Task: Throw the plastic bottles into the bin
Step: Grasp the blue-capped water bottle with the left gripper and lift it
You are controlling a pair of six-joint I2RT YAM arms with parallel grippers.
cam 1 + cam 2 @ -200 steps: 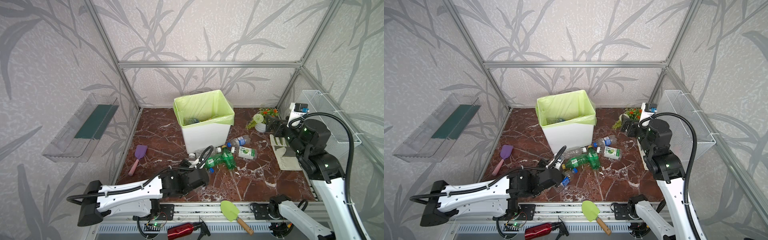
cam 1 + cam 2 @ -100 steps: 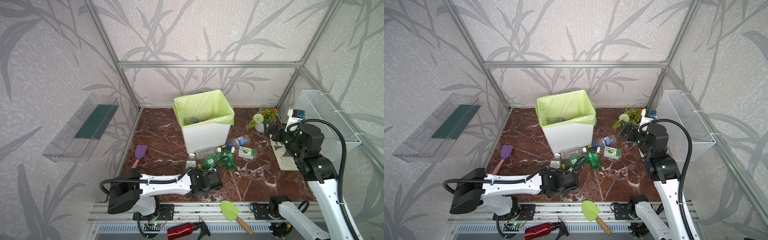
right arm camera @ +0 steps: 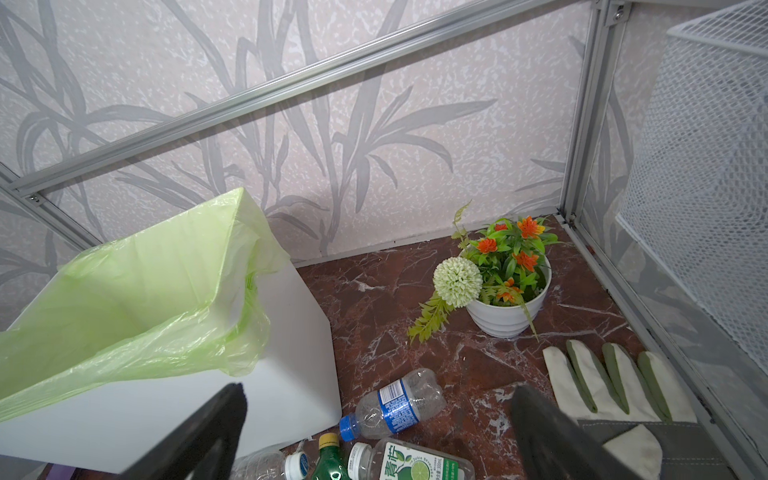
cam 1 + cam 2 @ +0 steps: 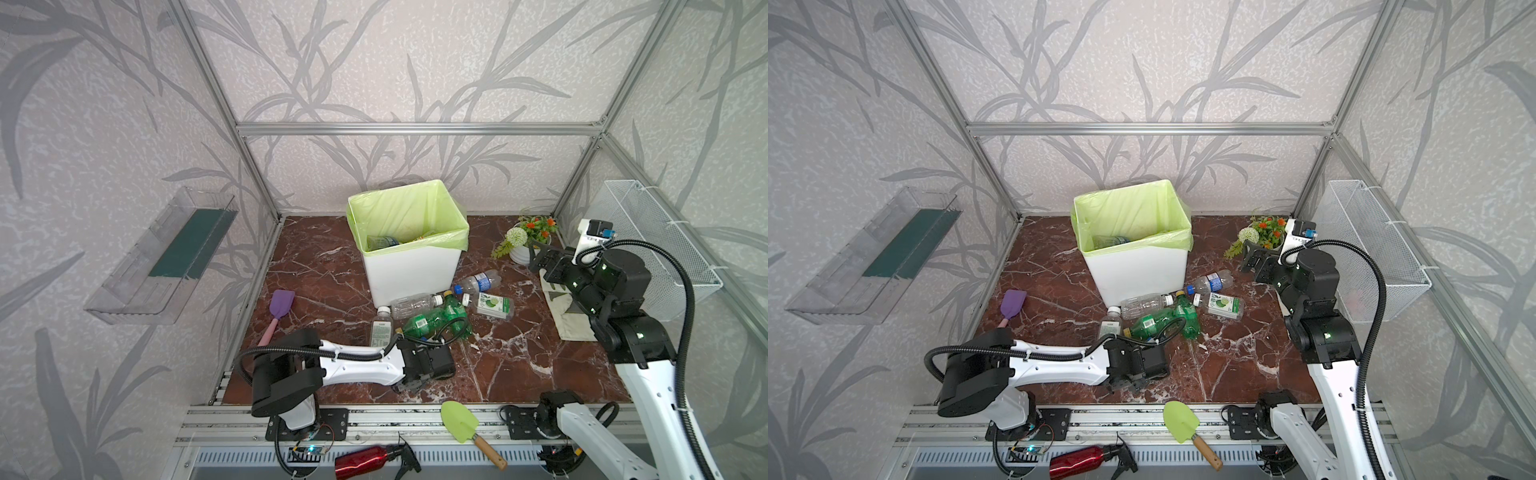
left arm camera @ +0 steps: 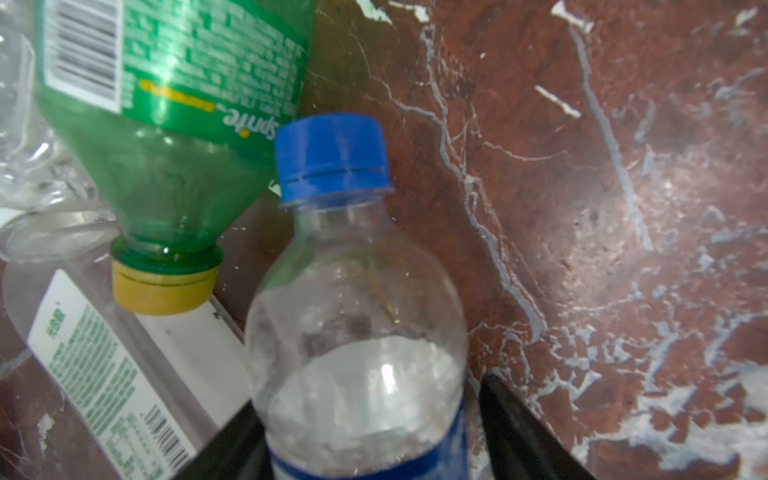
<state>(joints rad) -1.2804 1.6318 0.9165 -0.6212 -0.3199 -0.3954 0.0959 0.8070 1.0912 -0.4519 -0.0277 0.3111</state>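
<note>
Red-brown marble tabletop (image 4: 316,266) with white bin (image 4: 411,274), scattered plastic bottles (image 4: 415,305), purple spatula (image 4: 281,301), flowerpot (image 4: 517,255), glove (image 4: 569,320).

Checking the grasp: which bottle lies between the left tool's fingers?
The blue-capped clear bottle, flanked by the left tool; the green yellow-capped bottle and white-labelled bottle lie outside it.

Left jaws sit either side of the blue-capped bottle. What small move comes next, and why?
Probably close the left gripper firmly on the blue-capped bottle before lifting. In the left wrist view its fingers flank the bottle's body, but one seems short of contact, and the green bottle lies beside the cap, so lifting early could lose it.
</note>
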